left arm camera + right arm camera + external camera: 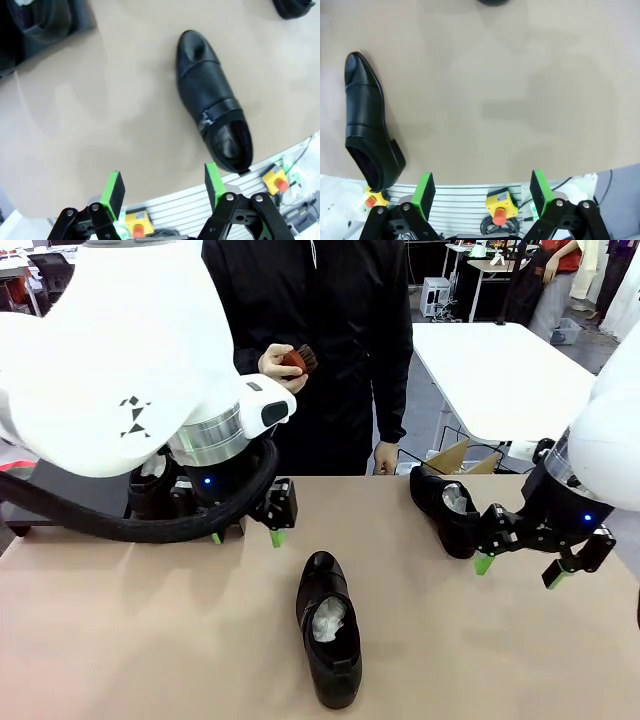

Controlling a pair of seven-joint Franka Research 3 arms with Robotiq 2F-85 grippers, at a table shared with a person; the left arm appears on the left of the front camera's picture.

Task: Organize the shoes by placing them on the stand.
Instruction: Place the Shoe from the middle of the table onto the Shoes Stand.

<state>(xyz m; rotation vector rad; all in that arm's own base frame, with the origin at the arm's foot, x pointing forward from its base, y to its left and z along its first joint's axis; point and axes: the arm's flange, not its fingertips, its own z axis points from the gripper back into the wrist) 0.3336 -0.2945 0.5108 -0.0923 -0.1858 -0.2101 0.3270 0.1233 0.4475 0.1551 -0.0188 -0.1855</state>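
Note:
One glossy black shoe (328, 630) lies mid-table with white paper inside, its toe pointing away from me. It also shows in the left wrist view (212, 100) and the right wrist view (367, 125). A second shoe (447, 510) rests at the far right of the table. A third shoe (150, 485) sits on the black stand (75, 480), half hidden by my left arm. My left gripper (246, 536) hangs open over bare table, left of the middle shoe. The right gripper (518, 570) is open too, just right of the second shoe. Neither holds anything.
A person stands at the far side holding a small reddish-brown brush (293, 361). A white table (500, 370) is behind on the right, with a cardboard box (455, 456) under it. The table's near edge and yellow stop buttons (499, 202) show under the wrists.

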